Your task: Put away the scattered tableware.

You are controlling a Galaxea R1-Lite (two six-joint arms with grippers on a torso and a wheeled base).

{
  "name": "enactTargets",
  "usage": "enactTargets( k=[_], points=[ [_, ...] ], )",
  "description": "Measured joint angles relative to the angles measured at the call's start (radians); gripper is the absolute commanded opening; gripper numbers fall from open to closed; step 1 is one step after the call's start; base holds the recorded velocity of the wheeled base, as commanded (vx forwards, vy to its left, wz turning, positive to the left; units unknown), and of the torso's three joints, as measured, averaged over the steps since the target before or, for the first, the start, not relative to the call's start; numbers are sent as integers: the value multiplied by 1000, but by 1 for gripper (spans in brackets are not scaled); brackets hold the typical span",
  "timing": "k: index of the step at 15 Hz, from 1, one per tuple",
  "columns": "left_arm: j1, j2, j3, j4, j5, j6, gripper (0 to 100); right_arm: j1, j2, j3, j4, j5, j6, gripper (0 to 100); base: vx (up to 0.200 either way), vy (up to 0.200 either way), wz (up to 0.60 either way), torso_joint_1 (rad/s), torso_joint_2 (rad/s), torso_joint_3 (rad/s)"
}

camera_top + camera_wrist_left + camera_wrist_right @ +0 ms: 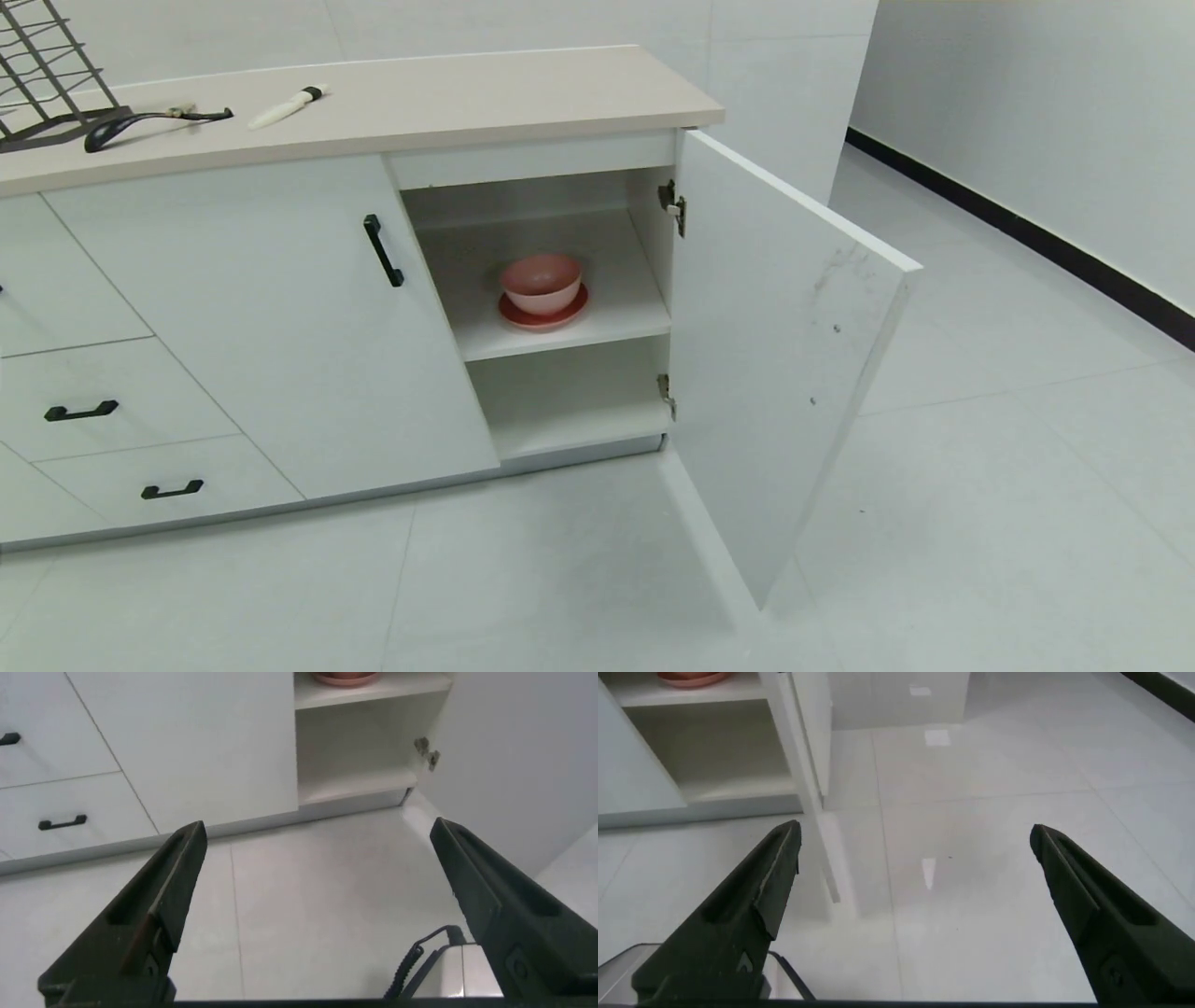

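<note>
L tool wide open, nothing in it, both fingers over bare floor. R tool same: spread wide, empty, over floor tiles too.

I see the cabinet ahead of both tools, well apart from them. Its door is swung fully out; door edge sits ahead of R tool, nearer its left finger. Open cabinet bay is ahead of L tool, off toward its right finger, w/ closed door and drawers ahead toward its left finger.

Pink bowl sits upright on red plate, both on upper shelf inside cabinet, far ahead of and above both tools. Plate rim just peeks in at far edge of L wrist view and R wrist view. Lower shelf under it.

Desk on top of cabinet, higher still and farther from tools: white knife w/ dark end lying flat, black ladle lying just beside it toward L side, wire rack at far L corner, ladle's bowl end touching or right at rack base, can't tell which.
</note>
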Motion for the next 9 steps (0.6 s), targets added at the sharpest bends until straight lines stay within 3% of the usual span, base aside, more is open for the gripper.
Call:
enactTargets(
  k=[1,4,5,9],
  points=[
    [0,0,0,0,-1,-1,100,0,0,0,0,0,0,100,0,0,600,2,2,2],
    [-1,0,0,0,0,-2,100,-1,0,0,0,-4,0,100,0,0,0,0,0,0],
    [0,0,0,0,0,-3,100,-1,0,0,0,-4,-3,0,0,0,0,0,0,0],
    [-1,0,0,0,0,-5,100,-1,0,0,0,-8,3,0,0,0,0,0,0,0]
  ],
)
